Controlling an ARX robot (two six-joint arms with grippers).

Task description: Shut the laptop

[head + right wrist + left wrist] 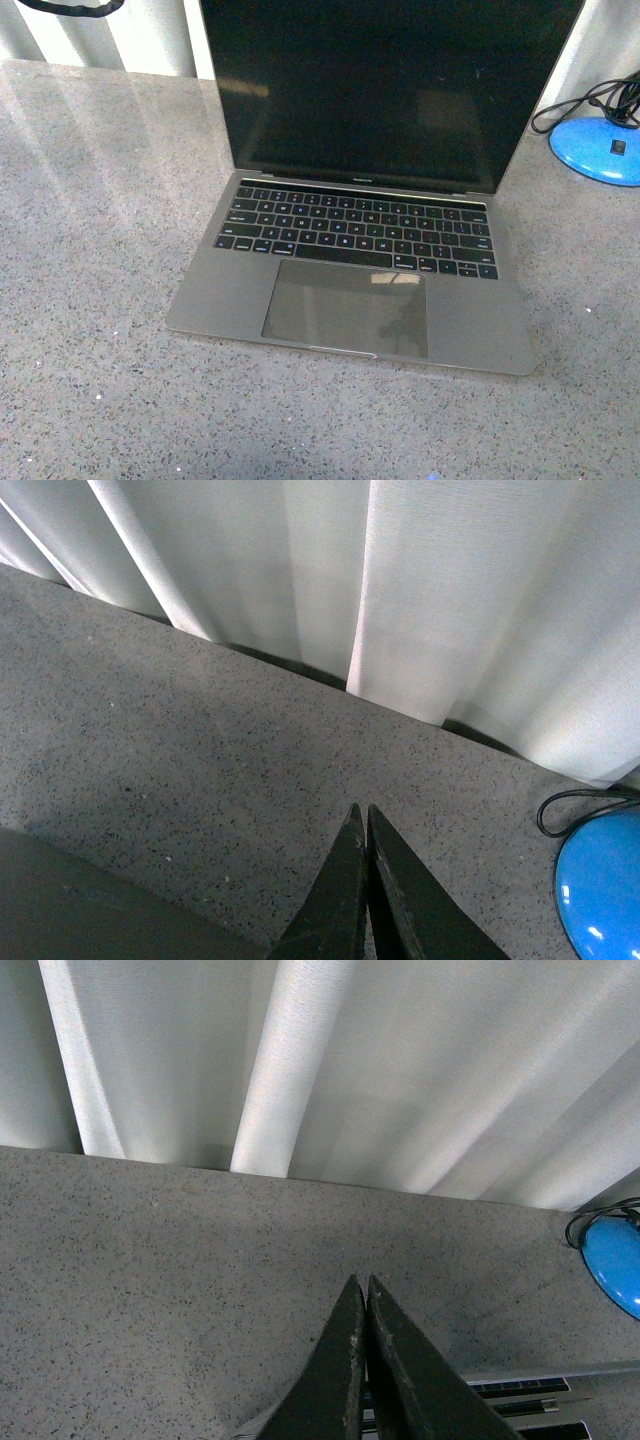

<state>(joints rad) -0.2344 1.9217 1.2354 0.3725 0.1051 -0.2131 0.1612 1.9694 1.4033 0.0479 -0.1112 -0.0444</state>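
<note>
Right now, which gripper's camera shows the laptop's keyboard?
The left gripper: key rows of the laptop show beside it. The right gripper has none in its view.

Blue disc (590, 155) w/ black cable (622, 103) (far right), white curtain (300, 1060) behind.

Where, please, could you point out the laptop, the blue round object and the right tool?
laptop (345, 310): front view, on its trackpad.
blue round object (588, 156): front view, on its top face.
right tool (365, 818): right wrist view, midway between its closed tips.
</note>
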